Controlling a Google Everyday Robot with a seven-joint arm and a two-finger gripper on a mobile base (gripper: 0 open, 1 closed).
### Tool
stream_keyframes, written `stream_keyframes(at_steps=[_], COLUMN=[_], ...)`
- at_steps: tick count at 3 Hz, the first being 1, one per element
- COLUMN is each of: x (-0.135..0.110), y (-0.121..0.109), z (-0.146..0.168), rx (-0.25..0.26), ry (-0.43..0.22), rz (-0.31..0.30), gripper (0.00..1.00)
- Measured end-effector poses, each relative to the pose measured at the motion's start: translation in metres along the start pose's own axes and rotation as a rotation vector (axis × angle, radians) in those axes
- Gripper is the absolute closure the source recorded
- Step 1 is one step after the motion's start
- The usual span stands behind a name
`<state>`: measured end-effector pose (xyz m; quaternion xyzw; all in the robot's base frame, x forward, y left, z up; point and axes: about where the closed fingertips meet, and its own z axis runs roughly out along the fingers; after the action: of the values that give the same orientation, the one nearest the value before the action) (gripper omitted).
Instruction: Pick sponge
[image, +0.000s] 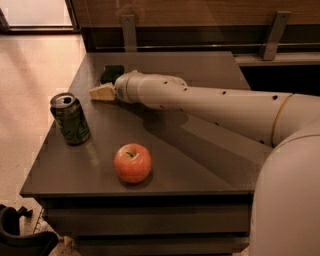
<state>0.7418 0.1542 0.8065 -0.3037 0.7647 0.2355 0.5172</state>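
Observation:
The sponge (112, 73) is a small dark green block lying on the dark table (200, 150) near its far left part. My gripper (101, 92) is pale yellow and blocky, at the end of the white arm that reaches across the table from the right. It is down at the table top just in front of the sponge, a little nearer the camera and to its left, apart from it. Only the sponge's dark top shows.
A green drink can (70, 119) stands upright at the table's left edge, in front of the gripper. A red apple (132, 163) lies near the front edge. A wooden wall with metal brackets (129, 31) runs behind the table. Tiled floor lies to the left.

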Motion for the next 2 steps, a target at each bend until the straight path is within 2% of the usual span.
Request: stream_keyframes(at_steps=[2], x=[-0.0034], y=[0.0001], z=[-0.0008], rx=[0.0], ry=[0.0], rz=[0.001], gripper=[0.62])
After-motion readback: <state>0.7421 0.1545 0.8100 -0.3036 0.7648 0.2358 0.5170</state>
